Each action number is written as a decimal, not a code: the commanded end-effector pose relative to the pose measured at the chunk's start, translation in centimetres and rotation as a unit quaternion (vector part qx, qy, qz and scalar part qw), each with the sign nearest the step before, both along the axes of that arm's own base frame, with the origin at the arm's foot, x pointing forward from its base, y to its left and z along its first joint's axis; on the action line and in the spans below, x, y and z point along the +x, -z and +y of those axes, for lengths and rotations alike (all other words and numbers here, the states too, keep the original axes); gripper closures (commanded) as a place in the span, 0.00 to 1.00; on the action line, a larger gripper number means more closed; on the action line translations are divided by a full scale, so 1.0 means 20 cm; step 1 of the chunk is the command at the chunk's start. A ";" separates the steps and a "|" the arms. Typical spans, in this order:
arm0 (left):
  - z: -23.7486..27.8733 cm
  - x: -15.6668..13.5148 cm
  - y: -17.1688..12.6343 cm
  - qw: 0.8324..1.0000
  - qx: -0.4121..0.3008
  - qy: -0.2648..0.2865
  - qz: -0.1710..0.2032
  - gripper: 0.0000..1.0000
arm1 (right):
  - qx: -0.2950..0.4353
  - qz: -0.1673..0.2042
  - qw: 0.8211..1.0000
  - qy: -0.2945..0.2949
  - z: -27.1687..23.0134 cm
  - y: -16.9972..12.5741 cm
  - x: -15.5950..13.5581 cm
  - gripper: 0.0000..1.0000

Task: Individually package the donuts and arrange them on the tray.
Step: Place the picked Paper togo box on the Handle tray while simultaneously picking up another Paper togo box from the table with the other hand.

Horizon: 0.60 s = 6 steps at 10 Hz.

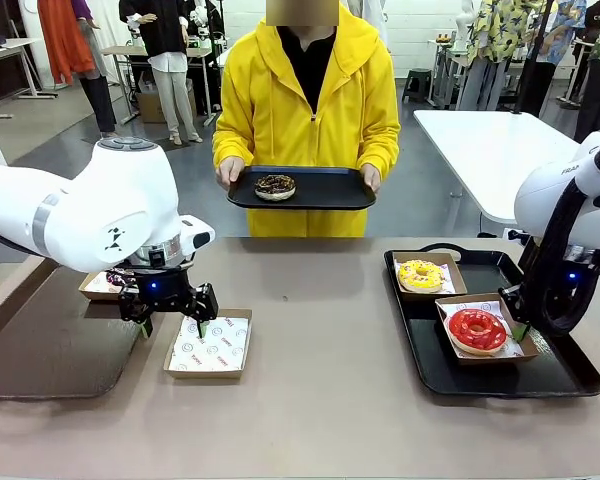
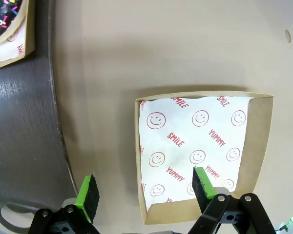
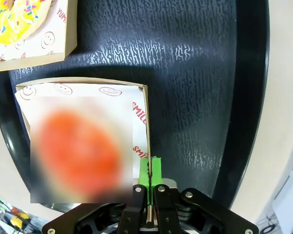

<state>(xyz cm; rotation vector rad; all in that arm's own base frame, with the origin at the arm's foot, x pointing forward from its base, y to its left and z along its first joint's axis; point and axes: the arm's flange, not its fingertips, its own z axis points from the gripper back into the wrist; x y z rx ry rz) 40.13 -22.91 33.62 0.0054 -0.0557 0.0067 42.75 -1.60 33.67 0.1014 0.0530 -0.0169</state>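
A yellow sprinkled donut (image 1: 420,274) and a red-glazed donut (image 1: 477,329) each sit in a paper-lined box on the black tray (image 1: 540,375) at the right. My right gripper (image 1: 520,330) is shut on the side wall of the red donut's box (image 3: 147,126). My left gripper (image 2: 145,187) is open, its fingers either side of the left wall of an empty box (image 2: 200,151). A sprinkled chocolate donut (image 2: 2,17) lies in a box behind my left arm. The person holds a second black tray (image 1: 330,190) carrying another chocolate donut (image 1: 275,186).
A dark grey mat or tray (image 1: 50,345) covers the table's left end, beside the empty box (image 1: 210,345). The person in a yellow hoodie (image 1: 305,100) stands at the far edge.
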 end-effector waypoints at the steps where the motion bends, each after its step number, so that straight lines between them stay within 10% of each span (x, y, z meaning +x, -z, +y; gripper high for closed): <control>1: -0.01 0.00 0.03 1.000 -0.008 0.012 -0.003 0.07 | 0.007 -0.008 1.000 -0.003 -0.01 0.03 -0.01 0.99; 2: -0.01 0.00 0.03 1.000 -0.007 0.014 0.002 0.60 | 0.010 -0.006 1.000 -0.003 -0.01 0.03 -0.01 0.39; 3: -0.01 0.00 0.03 1.000 -0.008 0.014 0.005 0.67 | 0.012 -0.005 1.000 0.000 -0.02 0.03 -0.01 0.39; 4: 0.00 0.01 0.04 1.000 -0.012 0.012 0.009 1.00 | 0.013 -0.006 1.000 0.000 -0.02 0.03 -0.01 0.00; 5: 0.00 0.01 0.04 1.000 -0.014 0.012 0.011 1.00 | 0.012 -0.005 1.000 0.001 -0.02 0.03 -0.01 0.35; 6: 0.00 0.01 0.04 1.000 -0.014 0.012 0.012 1.00 | 0.012 -0.005 1.000 0.003 -0.02 0.03 -0.01 0.00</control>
